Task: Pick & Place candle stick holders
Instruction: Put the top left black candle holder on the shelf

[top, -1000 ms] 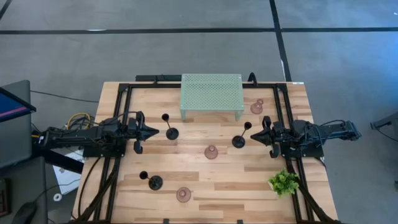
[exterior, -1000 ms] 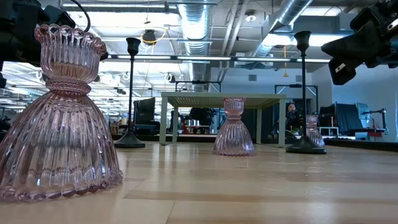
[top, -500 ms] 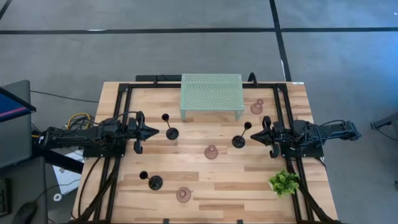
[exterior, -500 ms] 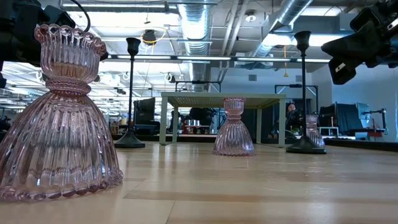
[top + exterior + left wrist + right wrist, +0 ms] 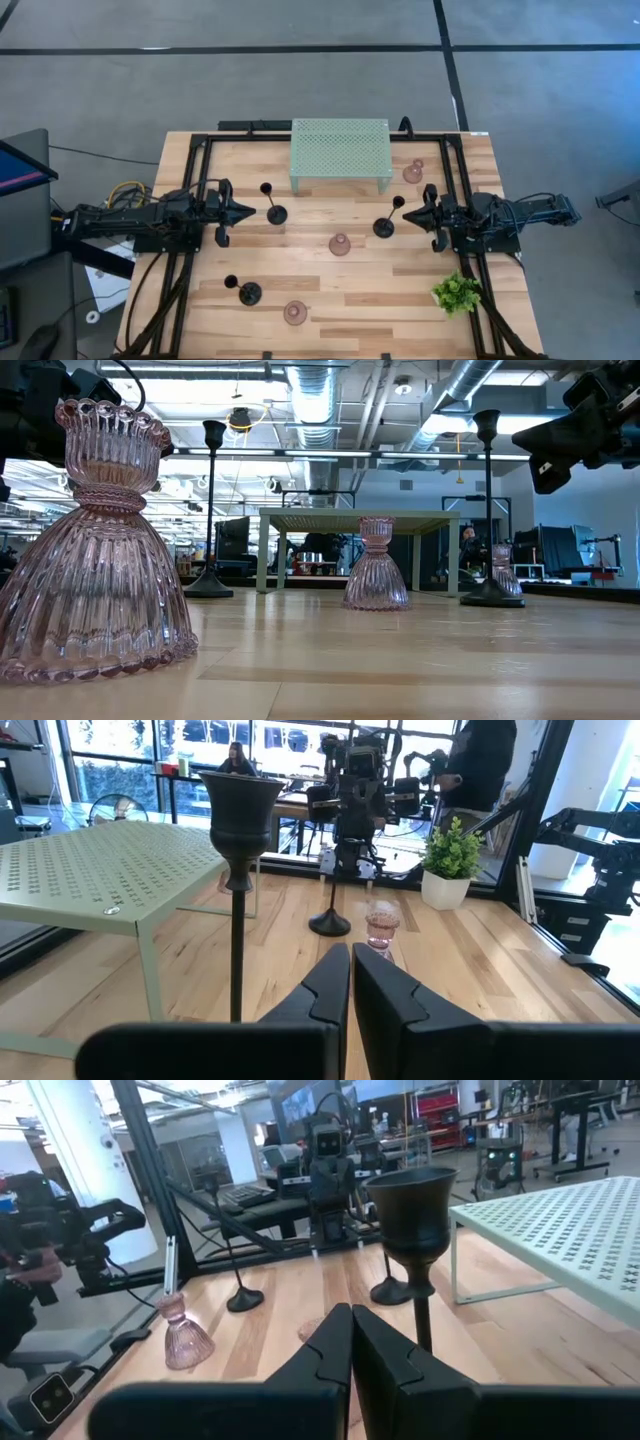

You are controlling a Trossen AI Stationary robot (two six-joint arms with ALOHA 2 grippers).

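While both arms are hovering above the bench [image 5: 330,285], the left gripper [image 5: 250,211] is staying at the left side with its jaws together, holding nothing, and its tip is pointing at a black candle stick holder [image 5: 275,208] just beside it. Nearer the front edge, a second black holder [image 5: 246,290] is standing, and a pink glass holder [image 5: 295,312] is sitting near it to the right. At the back middle, the mint-green mesh shelf [image 5: 340,152] is standing on its legs. Another pink glass holder [image 5: 340,244] is resting in the middle of the bench. Further right, the third black holder [image 5: 385,224] is standing upright, and the right gripper [image 5: 407,215] is hanging just beside its top cup, jaws closed on nothing. Behind it, the last pink holder [image 5: 413,172] is sitting near the shelf's right legs. At the front right, a small green plant [image 5: 457,293] is standing.
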